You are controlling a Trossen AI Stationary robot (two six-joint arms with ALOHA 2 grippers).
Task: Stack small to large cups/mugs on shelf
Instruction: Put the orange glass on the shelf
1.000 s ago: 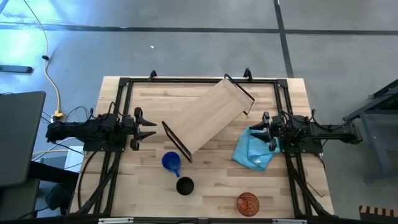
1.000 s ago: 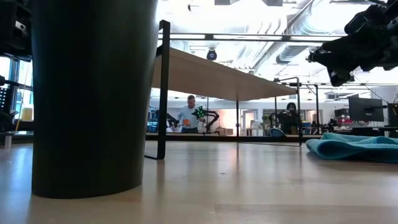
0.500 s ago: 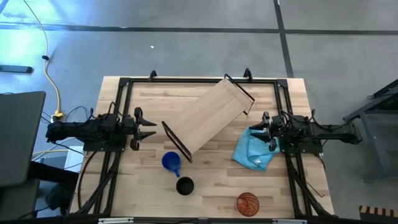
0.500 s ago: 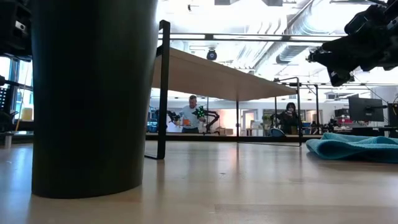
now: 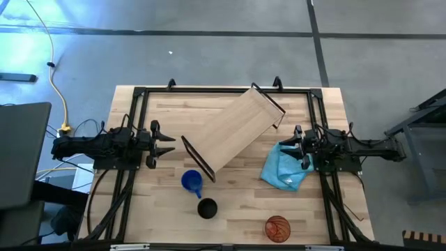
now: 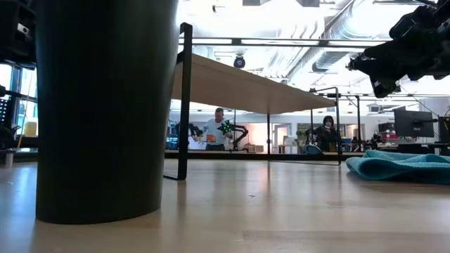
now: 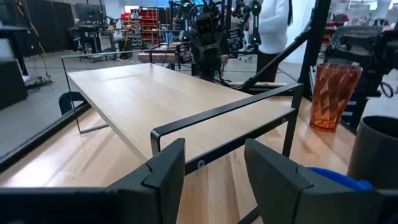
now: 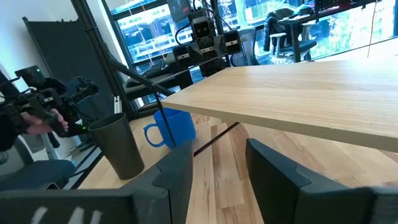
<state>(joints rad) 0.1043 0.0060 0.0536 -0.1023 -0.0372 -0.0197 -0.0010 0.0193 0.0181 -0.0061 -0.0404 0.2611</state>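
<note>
While all three vessels stand on the pale wooden bench (image 5: 313,230), no cup is on the shelf and no stacking has begun; I judge this the opening step.

Left claw (image 5: 166,143) hovers at the bench's left edge, fingers partly open, empty, aimed at the near bracket of the shelf. Right claw (image 5: 289,142) hangs at the right edge above the crumpled light blue cloth (image 5: 284,168), fingers parted, holding nothing.

The long light wooden shelf board with thin black metal brackets (image 5: 233,129) sits diagonally across the middle of the bench, raised on its brackets, top bare.

Count:
- Cups/mugs: three. Blue mug with a handle (image 5: 191,182), just in front of the shelf's left end. Black cup (image 5: 207,208), near the blue mug, closer to the front edge. Translucent orange-red ribbed tumbler (image 5: 277,228), well apart to the right, at the front edge.
- Shelf: one.
- Cloth: one.
- Arms: two, both idle.

Relative sizes are hard to judge from overhead; the wrist views suggest the black cup stands taller than the blue mug.

Next move, as a judgement: choose the largest vessel as the base, bring a wide claw down over its rim, and lift it onto the shelf. The left arm lies nearer the blue mug and black cup; the right is nearer the tumbler.
</note>
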